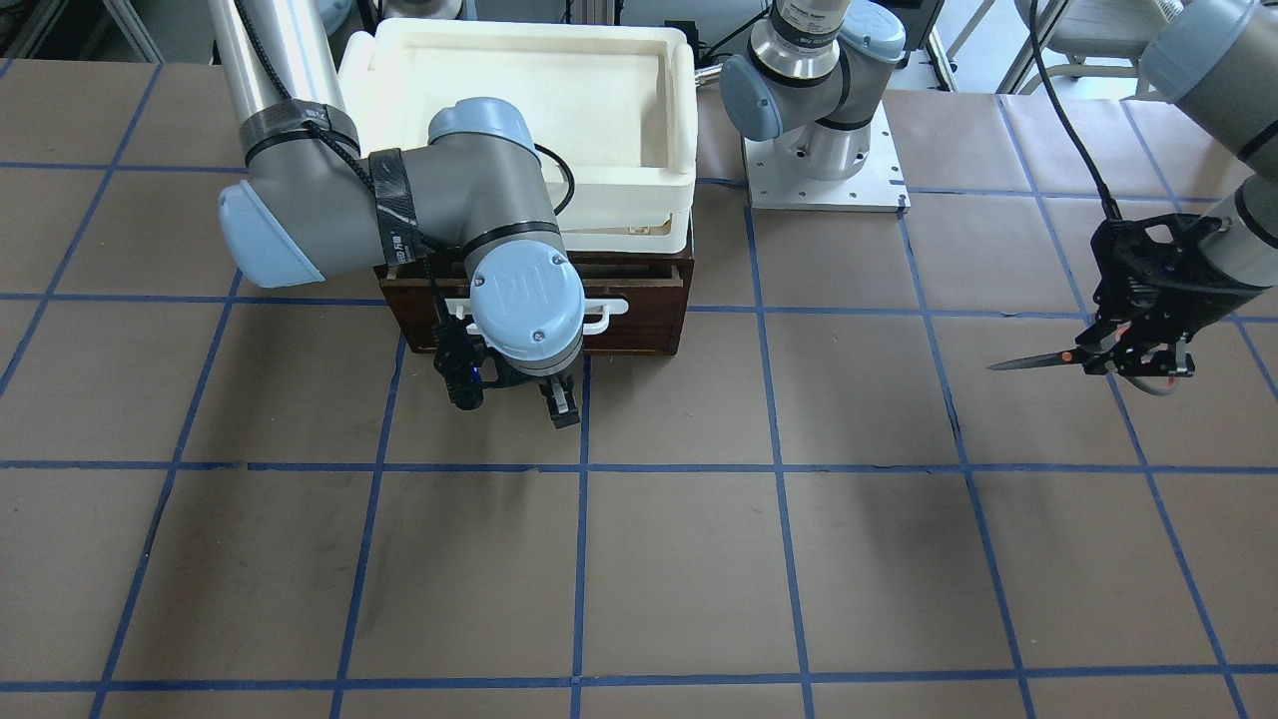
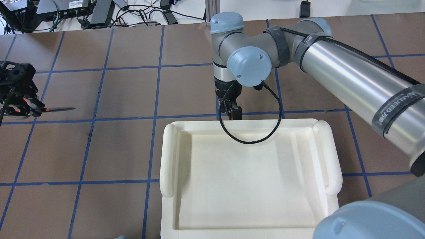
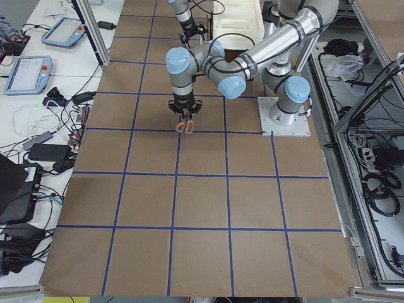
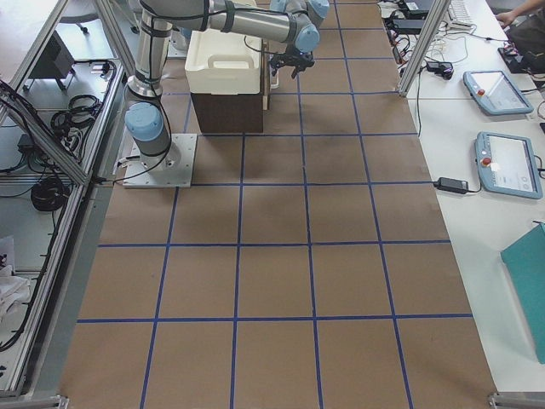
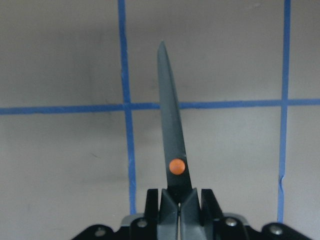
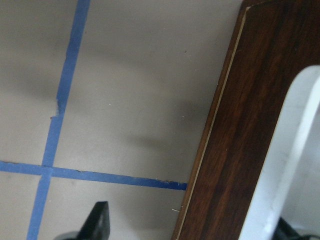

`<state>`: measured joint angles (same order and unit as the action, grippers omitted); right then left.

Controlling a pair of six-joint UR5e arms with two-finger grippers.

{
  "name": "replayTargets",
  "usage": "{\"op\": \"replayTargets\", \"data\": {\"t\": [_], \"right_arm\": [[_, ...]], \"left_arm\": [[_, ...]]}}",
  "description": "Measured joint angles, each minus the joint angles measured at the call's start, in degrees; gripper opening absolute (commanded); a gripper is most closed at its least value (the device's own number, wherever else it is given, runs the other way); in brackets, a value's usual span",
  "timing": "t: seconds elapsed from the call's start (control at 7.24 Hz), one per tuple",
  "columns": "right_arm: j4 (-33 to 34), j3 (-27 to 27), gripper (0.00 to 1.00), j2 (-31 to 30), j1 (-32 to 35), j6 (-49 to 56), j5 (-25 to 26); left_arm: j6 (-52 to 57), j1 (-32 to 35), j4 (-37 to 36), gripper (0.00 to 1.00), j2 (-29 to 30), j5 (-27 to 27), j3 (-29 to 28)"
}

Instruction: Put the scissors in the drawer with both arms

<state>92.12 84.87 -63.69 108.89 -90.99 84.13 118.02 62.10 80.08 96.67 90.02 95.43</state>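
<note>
Left gripper [image 5: 179, 202] clamped on the scissors [image 5: 170, 125] by their handles, above the table [image 1: 699, 559], well apart from the closed drawer [image 1: 639, 335]; right gripper [image 1: 561, 399], jaws apart beside the white handle [image 1: 607, 312], should straddle it squarely, then pull straight.

1. This is a robotics lab: two jointed arms [image 1: 449, 200] stand on separate steel plates [image 1: 879, 185] bolted to the table [image 1: 679, 569].
2. Brown paper covers the table, which is marked off in squares with blue tape [image 1: 779, 465].
3. Teach pendants [image 4: 509, 164] lie on a white side bench [image 4: 460, 221].
4. Cables [image 3: 31, 117] and power bricks [image 3: 44, 151] crowd the edges, and aluminium posts [image 4: 421, 47] frame the cell.
</note>
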Motion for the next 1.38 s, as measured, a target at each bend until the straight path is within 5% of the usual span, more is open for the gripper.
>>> {"op": "replayTargets", "data": {"t": [0.69,1.38], "right_arm": [[3.7,-1.5,1.00,0.4,-0.8,5.0,1.9],[4.5,-5.8,1.00,3.4,-1.1,5.6,2.0]], "left_arm": [[-27.0,22.0,9.1,0.00,-1.6,-0.3,-9.6],[-33.9,25.8,10.4,0.00,-2.3,-4.8,-8.3]]}}
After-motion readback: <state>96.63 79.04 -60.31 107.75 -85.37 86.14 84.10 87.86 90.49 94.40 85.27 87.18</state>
